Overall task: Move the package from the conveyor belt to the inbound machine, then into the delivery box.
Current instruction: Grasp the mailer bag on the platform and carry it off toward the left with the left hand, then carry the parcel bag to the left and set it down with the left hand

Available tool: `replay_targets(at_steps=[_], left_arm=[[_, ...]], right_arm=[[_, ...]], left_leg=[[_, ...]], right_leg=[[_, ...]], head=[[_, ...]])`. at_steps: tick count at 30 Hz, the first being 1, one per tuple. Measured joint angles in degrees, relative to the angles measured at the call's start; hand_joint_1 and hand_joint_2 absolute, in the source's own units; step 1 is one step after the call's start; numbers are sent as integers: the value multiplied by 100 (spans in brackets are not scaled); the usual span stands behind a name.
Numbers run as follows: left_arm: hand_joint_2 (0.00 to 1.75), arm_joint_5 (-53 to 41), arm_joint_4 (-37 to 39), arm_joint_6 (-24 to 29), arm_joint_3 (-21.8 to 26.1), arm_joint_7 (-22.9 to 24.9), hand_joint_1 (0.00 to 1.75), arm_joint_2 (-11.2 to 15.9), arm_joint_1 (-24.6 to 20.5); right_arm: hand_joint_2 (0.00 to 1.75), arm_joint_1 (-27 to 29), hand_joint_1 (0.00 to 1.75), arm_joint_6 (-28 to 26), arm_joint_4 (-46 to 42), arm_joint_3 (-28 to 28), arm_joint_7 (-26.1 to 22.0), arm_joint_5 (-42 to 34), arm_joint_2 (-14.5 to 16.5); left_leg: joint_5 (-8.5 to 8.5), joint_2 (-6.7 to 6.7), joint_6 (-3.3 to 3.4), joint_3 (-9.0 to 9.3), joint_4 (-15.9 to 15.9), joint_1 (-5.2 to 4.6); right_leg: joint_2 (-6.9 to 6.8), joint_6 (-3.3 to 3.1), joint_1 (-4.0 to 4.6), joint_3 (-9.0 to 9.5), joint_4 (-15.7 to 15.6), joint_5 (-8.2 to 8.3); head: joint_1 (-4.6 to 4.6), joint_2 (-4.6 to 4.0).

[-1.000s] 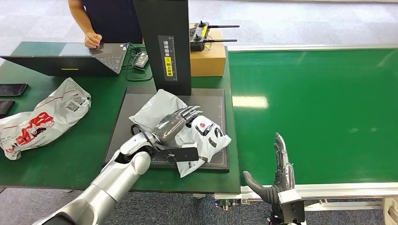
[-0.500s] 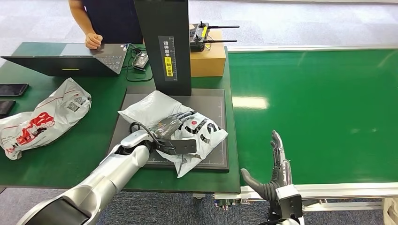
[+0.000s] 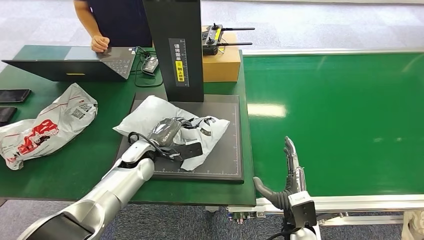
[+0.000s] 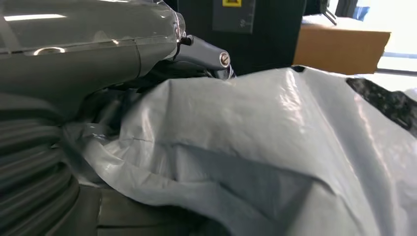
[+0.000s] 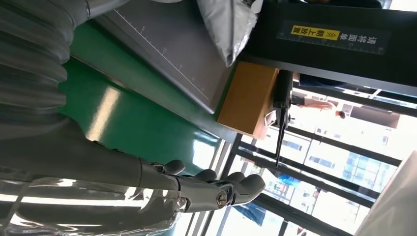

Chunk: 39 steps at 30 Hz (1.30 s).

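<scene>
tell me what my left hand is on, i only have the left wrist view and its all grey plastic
Observer: The left hand grips a grey package lying on the inbound machine's dark platform.
Operator: is the right hand busy
Observer: No, the right hand is open with nothing in it, over the near edge of the green conveyor belt.
Operator: any other bags around
Observer: Yes, a second white and red package lies on the green table, left of the platform.
</scene>
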Motion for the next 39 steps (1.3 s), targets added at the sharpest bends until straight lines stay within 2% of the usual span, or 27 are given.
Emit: replay_targets(at_steps=[6, 20, 23, 29, 33, 39], left_arm=[[175, -173, -88, 441, 220, -32, 175, 43, 116], [175, -213, -203, 564, 374, -78, 175, 109, 227], [175, -338, -303, 858, 461, -129, 175, 143, 342], [175, -1091, -660, 1872, 636, -70, 175, 291, 485], [175, -1493, -1070, 2054, 799, 6, 175, 379, 528], [175, -1615, -1803, 2211, 1171, 51, 175, 604, 695]], right_arm=[[175, -101, 0, 5, 139, 7, -30, -25, 0], [175, -168, 0, 5, 319, 13, -60, -40, 0], [175, -209, 0, 5, 354, 15, -74, -103, 0], [175, -370, 0, -86, 484, 24, -77, -242, -1], [175, -427, 0, -207, 564, 87, -78, -431, -16], [175, -510, 0, -368, 683, 245, -78, -594, -86]], left_leg=[[0, 1, 0, -1, 0, 0], [0, 0, 0, -2, -1, 0], [0, 2, 0, -4, -1, 0], [1, 0, 0, -13, 1, 1], [1, 0, 0, -17, 1, 1], [1, 1, 0, -22, 0, 1]], right_leg=[[0, 0, 0, -2, 0, -1], [0, 0, 0, -2, 0, -1], [2, 0, 0, -6, 0, -1], [0, 0, 1, -15, 1, -1], [0, 0, 0, -17, 1, -1], [0, 0, 1, -23, 1, -1]], head=[[1, 0], [0, 0], [-1, 0], [0, 0], [1, 0], [0, 0]])
